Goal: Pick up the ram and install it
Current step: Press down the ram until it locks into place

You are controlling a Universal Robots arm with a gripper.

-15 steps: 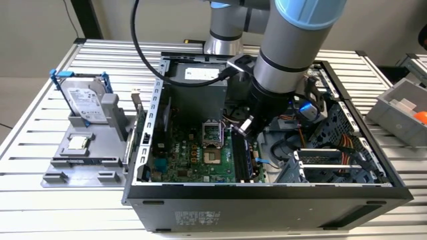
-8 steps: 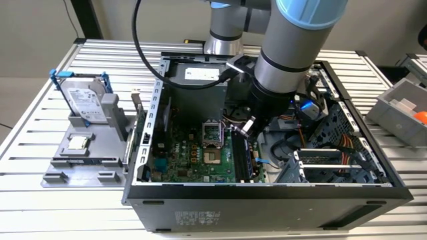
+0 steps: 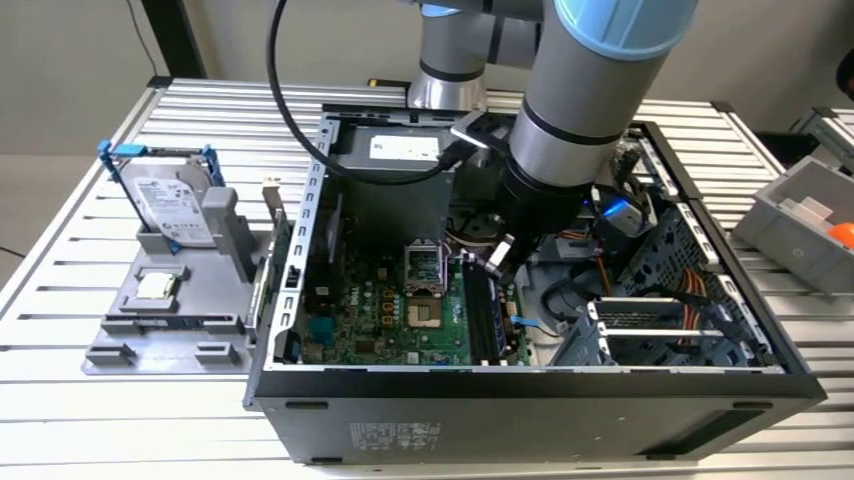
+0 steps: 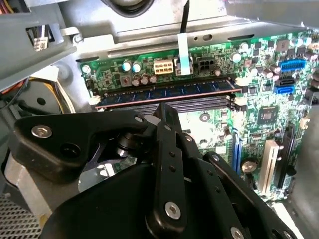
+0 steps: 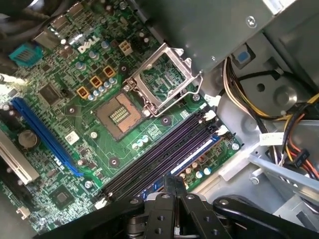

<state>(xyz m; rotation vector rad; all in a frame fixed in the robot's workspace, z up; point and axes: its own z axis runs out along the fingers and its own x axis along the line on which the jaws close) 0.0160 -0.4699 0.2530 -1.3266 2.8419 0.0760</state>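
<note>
Ram point(image 4: 164, 91) sits in the outermost memory slot, a long blue-green stick with dark chips, lying level between the white end clips point(image 4: 93, 99). You see the gripper point(image 5: 175, 191) just above it with its jaws clenched together, holding nothing. Beside it the other memory slots point(image 5: 159, 152) stand free. A strip of board with capacitors runs along the ram's far edge, with no wall close by.
</note>
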